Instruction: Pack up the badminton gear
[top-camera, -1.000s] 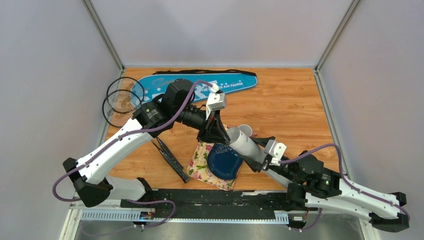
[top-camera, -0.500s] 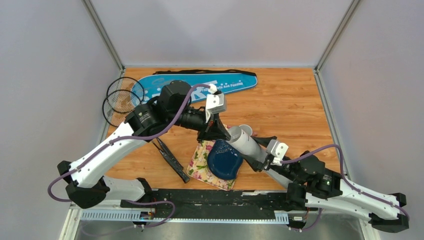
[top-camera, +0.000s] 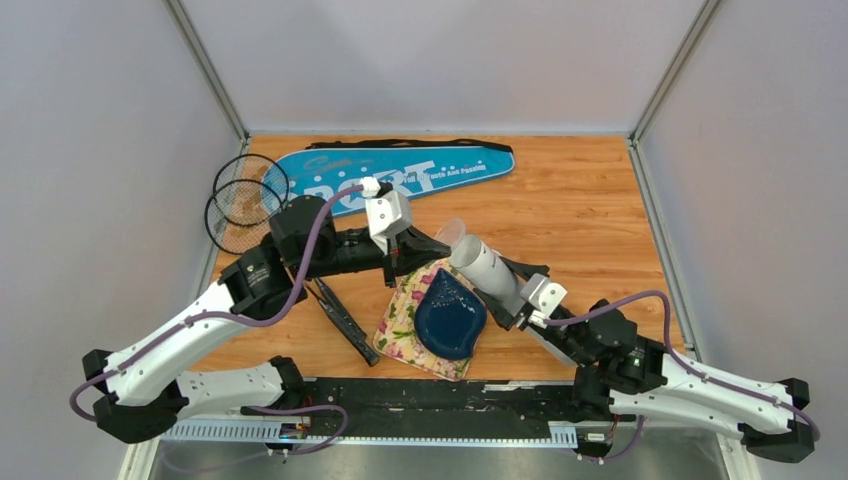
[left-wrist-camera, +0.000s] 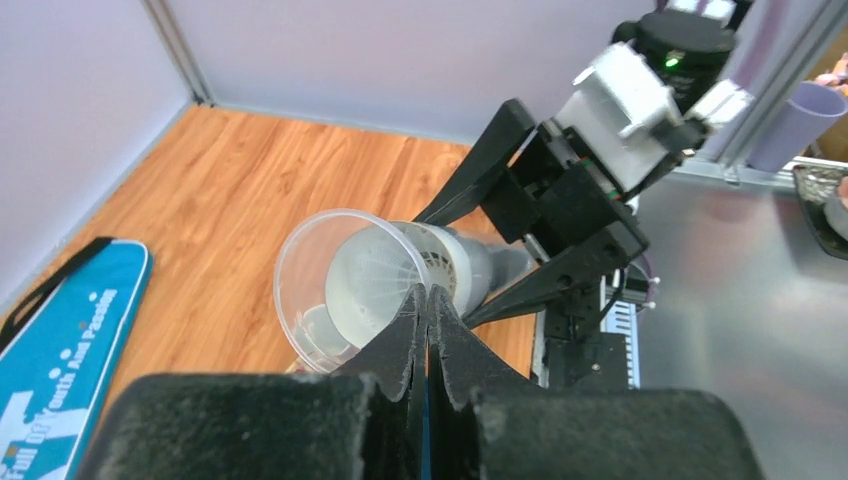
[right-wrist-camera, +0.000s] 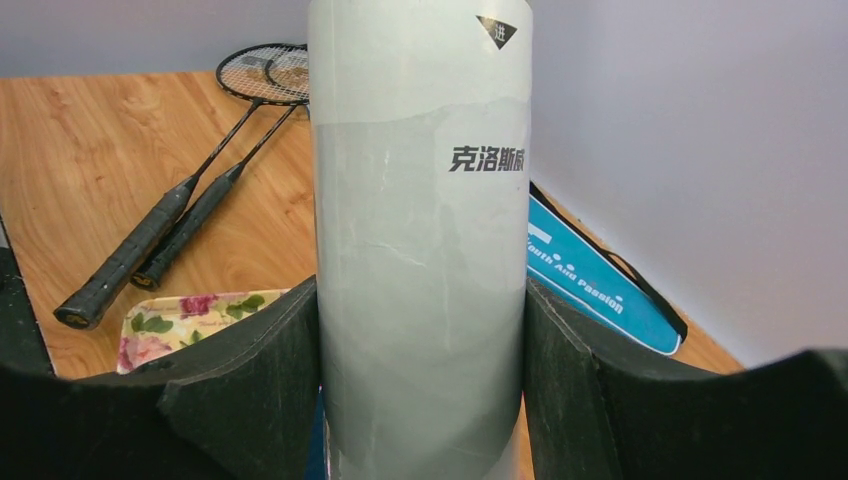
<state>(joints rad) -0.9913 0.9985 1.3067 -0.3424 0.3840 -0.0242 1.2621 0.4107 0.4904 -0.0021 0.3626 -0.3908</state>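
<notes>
We find the long white tube (top-camera: 480, 265) lifted off the tabletop (top-camera: 580, 200), clamped around its lower half by the right gripper (top-camera: 512, 295). The right wrist view shows the black fingers (right-wrist-camera: 260, 350) pressed against both sides of the tube. Its long axis runs from that gripper at the lower right up to an open mouth at the upper left. In the left wrist view we look almost straight into that mouth. What we take to be a shuttlecock (left-wrist-camera: 375, 275) sits just inside it. A translucent cap is held off the tube, beside the opening.

The left gripper (top-camera: 418, 255) hangs just beside the mouth and roughly on the tube's axis. Its fingertips (left-wrist-camera: 428, 295) are pressed together with the rim of the translucent cap between them. We judge that any further loading turns on this line-up, because the mouth faces the left arm, so that arm would feed while the right one holds.

Below the tube lie the dark blue plate (top-camera: 450, 318) and the floral cloth (top-camera: 405, 320). Further left, the two rackets (top-camera: 245, 200) rest side by side, near the left arm and well apart from the right. The blue racket bag (top-camera: 400, 172) lies flat along the far edge, its long axis crosswise to the arms.
</notes>
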